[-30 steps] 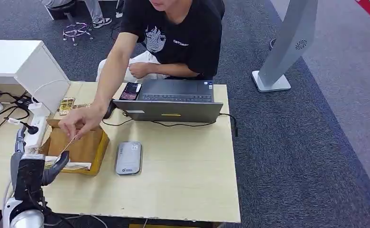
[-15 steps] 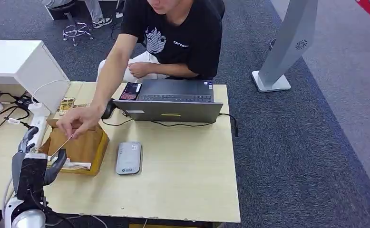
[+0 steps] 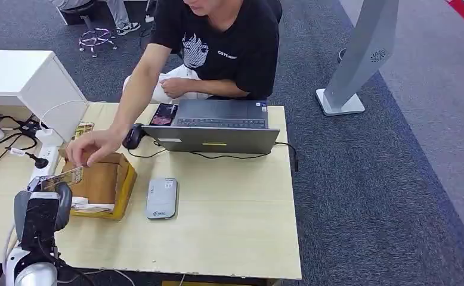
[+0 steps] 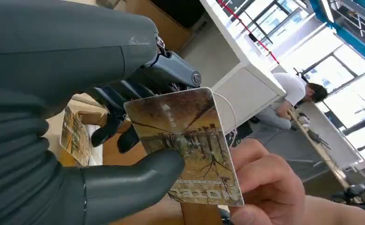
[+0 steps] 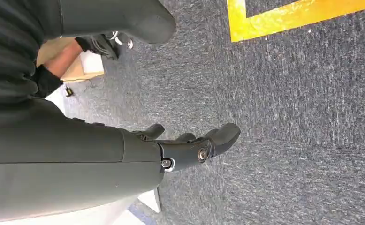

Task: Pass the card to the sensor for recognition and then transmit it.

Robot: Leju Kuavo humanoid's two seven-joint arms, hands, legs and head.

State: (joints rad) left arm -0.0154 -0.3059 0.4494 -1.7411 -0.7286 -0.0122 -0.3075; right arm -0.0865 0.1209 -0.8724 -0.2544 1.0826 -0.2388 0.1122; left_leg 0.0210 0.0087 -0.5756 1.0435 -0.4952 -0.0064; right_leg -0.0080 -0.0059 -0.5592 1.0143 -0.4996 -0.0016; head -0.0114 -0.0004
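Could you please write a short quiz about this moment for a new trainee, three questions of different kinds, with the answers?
1. True or false: the card is between the thumb and fingers of the robot's left hand.
2. What else touches the card? A) the person's hand B) the laptop C) the grey card reader
3. Fill in: the card reader lies on the table beside the open cardboard ____.

Key: 1 true; 2 A; 3 box.
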